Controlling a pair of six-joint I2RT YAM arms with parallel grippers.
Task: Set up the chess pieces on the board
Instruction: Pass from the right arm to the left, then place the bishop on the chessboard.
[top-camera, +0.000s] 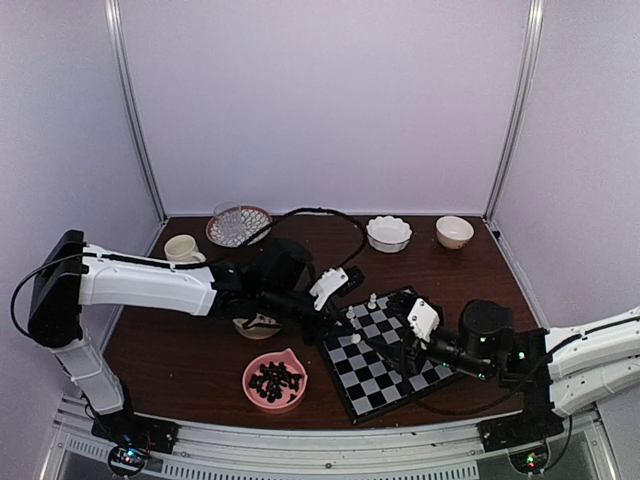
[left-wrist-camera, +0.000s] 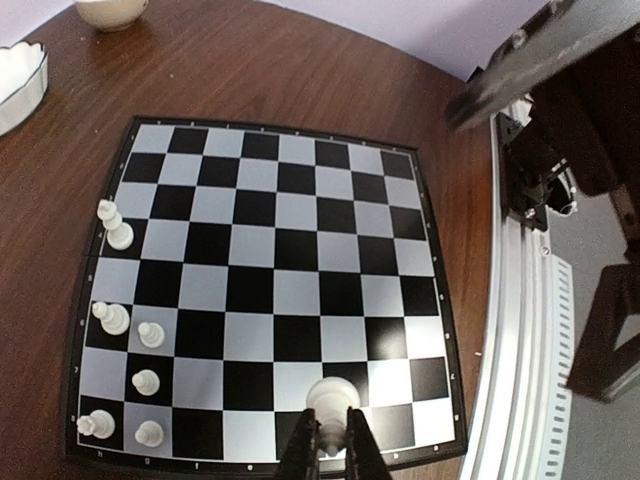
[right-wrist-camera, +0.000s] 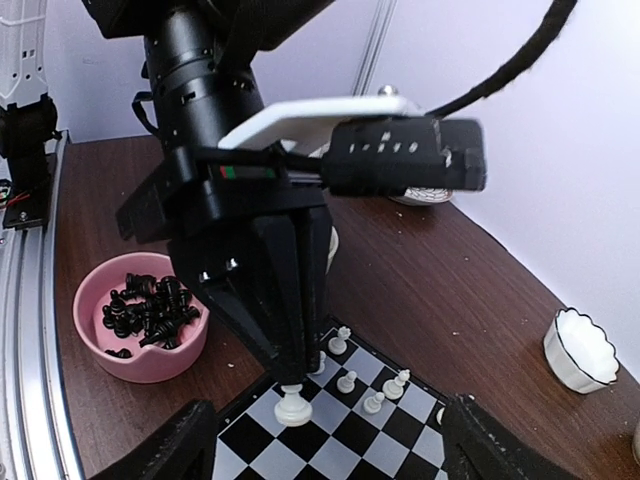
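The board (left-wrist-camera: 270, 260) lies on the dark wooden worktop (top-camera: 180, 350). Six white pieces (left-wrist-camera: 118, 235) stand clustered at one end, as far as I can count. The left jaws pinch a seventh piece (left-wrist-camera: 328, 398) over an edge square, and the right jaws hang spread nearby. Most whites and all the black pieces (right-wrist-camera: 150, 305), heaped in a pink bowl (right-wrist-camera: 150, 362), are seemingly left to place. Pale lilac walls and metal posts enclose the worktop.

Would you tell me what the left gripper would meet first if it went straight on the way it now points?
The left gripper, shut on a white piece, points down; it would press that piece into the board beneath. The piece seems to rest there, though depth is unclear.
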